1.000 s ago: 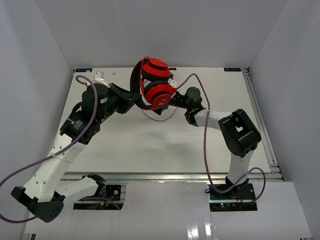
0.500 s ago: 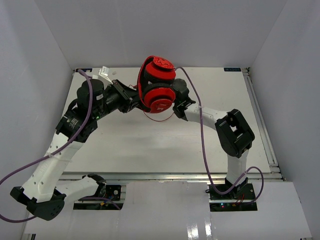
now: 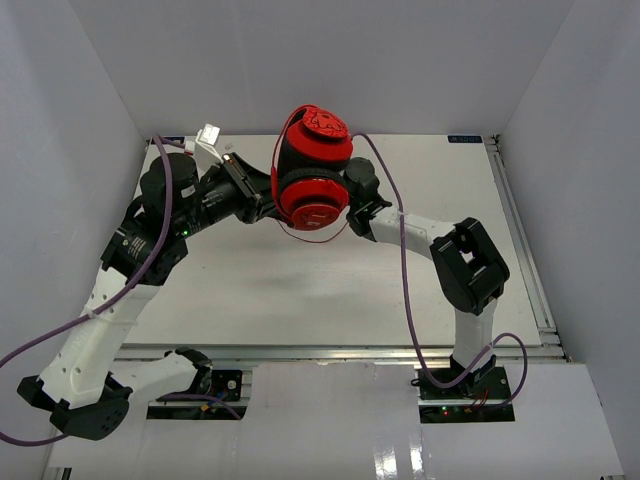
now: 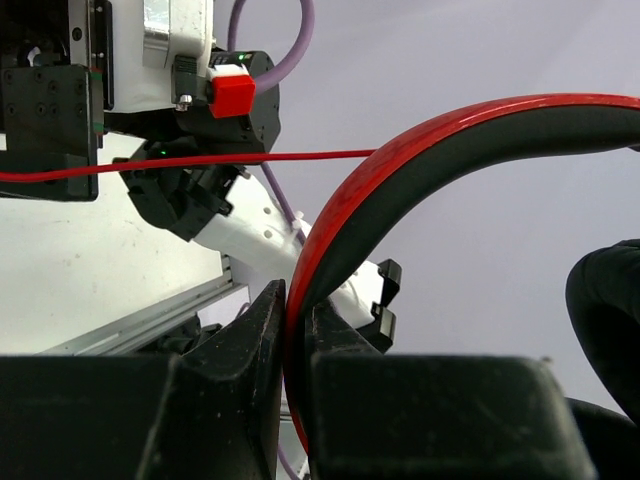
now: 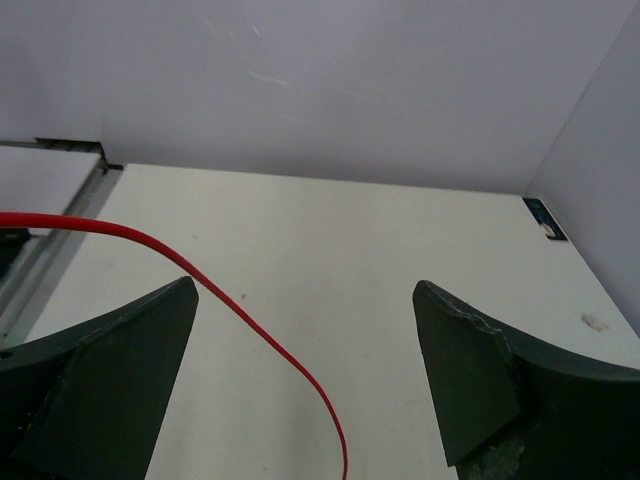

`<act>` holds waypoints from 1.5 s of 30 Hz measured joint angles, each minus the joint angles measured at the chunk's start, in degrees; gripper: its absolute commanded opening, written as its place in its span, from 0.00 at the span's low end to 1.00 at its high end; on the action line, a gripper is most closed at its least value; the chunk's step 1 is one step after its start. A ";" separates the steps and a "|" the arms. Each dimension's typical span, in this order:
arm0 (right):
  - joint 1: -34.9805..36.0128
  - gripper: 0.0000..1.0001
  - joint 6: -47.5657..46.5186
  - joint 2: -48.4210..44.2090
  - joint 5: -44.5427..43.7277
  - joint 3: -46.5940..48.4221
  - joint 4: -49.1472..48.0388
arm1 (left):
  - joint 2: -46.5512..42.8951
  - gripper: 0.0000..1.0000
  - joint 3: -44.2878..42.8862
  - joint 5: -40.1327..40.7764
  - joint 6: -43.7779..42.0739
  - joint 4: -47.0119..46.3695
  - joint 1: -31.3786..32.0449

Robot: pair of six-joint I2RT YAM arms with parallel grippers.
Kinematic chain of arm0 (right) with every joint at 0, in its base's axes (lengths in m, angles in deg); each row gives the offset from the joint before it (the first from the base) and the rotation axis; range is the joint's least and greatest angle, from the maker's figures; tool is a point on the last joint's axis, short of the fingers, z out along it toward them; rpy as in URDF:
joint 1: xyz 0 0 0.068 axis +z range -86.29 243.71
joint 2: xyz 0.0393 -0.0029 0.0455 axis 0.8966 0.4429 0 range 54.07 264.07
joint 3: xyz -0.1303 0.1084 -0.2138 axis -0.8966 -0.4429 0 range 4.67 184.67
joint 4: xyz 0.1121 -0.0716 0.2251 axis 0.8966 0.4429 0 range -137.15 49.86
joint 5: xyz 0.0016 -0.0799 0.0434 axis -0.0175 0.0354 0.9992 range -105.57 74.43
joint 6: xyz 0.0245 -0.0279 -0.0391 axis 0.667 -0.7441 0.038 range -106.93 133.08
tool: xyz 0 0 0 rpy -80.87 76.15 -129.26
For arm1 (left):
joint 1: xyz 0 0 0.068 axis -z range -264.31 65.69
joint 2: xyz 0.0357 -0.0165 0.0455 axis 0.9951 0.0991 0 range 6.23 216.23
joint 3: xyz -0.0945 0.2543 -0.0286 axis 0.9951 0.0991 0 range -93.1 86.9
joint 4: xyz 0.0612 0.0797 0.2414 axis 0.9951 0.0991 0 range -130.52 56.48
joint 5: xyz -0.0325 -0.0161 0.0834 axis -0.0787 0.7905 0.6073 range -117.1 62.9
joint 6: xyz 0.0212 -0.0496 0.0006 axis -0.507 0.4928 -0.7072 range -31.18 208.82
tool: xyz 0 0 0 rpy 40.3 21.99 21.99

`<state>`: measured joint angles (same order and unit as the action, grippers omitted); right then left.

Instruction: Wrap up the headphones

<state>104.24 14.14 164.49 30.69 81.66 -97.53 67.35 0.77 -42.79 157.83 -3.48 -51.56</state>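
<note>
Above the table's [image 3: 300, 290] far edge, left jaws clamp the red headphones' [image 3: 312, 195] headband [image 4: 450, 130]; right wrist view alone shows right jaws open, cable [image 5: 130, 236] between.

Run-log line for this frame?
left gripper: shut on headphones headband | right gripper: open | cable: loose, ungripped | wrap: unfinished

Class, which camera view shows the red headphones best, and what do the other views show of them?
Top external: the headphones appear nearly whole, both earcups visible. Left wrist shows the headband pinched in the left end effector, plus cable and part of an earcup. Right wrist shows only cable between the open right end effector.
</note>
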 measured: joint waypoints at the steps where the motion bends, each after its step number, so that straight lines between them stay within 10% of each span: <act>1: 0.01 0.91 1.74 -0.01 1.02 -0.79 -2.68 | 0.10 0.00 -0.41 -0.41 0.00 -0.01 0.00; 10: 4.56 0.76 10.55 -0.01 11.16 -5.10 -14.42 | 0.58 0.00 -1.51 -3.22 0.02 -0.21 0.09; 19: 7.15 0.11 13.01 -0.26 11.05 -6.14 -14.09 | 0.38 0.00 -2.23 -3.97 -0.18 -0.35 0.11; 31: 6.66 0.08 21.72 -9.22 10.97 -23.08 -15.17 | -3.07 0.00 -2.47 0.98 -3.23 -2.10 0.11; 45: 1.06 0.08 5.24 -32.26 1.73 -29.97 19.32 | -11.58 0.00 4.75 19.83 -5.30 -12.88 0.37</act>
<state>105.30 19.38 132.23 32.41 51.70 -78.22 55.77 5.53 -22.96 152.53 -16.36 -51.19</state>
